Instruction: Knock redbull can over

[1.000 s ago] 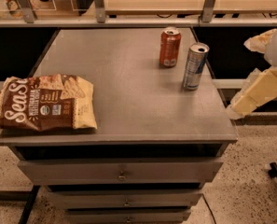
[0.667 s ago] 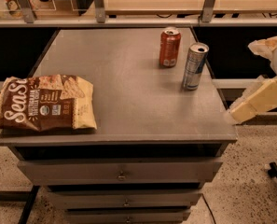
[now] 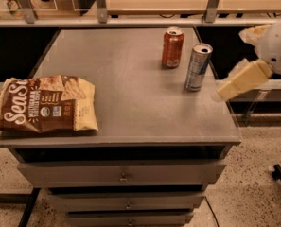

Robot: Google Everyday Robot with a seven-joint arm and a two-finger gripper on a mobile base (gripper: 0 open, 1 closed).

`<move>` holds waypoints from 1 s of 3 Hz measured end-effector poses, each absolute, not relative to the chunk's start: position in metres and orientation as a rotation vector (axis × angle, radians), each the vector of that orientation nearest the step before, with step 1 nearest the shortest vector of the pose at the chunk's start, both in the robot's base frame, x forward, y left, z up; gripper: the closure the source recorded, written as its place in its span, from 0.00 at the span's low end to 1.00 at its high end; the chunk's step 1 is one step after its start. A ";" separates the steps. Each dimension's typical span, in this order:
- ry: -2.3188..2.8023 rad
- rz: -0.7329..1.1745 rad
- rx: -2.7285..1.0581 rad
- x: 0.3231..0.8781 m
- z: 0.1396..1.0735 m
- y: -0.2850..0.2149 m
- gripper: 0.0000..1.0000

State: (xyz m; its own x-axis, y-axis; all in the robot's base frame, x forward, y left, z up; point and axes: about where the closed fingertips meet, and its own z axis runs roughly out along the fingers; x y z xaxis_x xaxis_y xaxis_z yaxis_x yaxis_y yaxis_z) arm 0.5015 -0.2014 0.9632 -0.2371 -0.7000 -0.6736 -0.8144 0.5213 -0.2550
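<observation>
The redbull can [image 3: 198,67], slim and silver-blue with a silver top, stands upright near the right edge of the grey tabletop [image 3: 130,93]. My gripper [image 3: 234,85], cream-coloured, hangs off the table's right side, a short way right of the can and about level with its lower half. It does not touch the can. My arm's white body fills the upper right corner.
A shorter orange-red soda can [image 3: 172,48] stands just behind and left of the redbull can. A brown chip bag [image 3: 43,104] lies at the front left. Drawers [image 3: 123,174] sit under the tabletop. A shelf rail with posts runs along the back.
My gripper has moved left and slightly up, closer to the redbull can. Both cans and the bag have not moved.
</observation>
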 end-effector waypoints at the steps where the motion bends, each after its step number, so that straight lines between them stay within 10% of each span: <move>1: 1.954 0.196 -1.143 0.571 0.962 -0.197 0.00; 3: 1.897 0.289 -0.958 0.620 0.953 -0.203 0.00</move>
State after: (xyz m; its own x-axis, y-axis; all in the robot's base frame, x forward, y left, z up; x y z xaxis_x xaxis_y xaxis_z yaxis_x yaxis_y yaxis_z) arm 0.6197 -0.2032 0.9531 -0.2349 -0.4962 -0.8358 -0.7228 0.6641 -0.1911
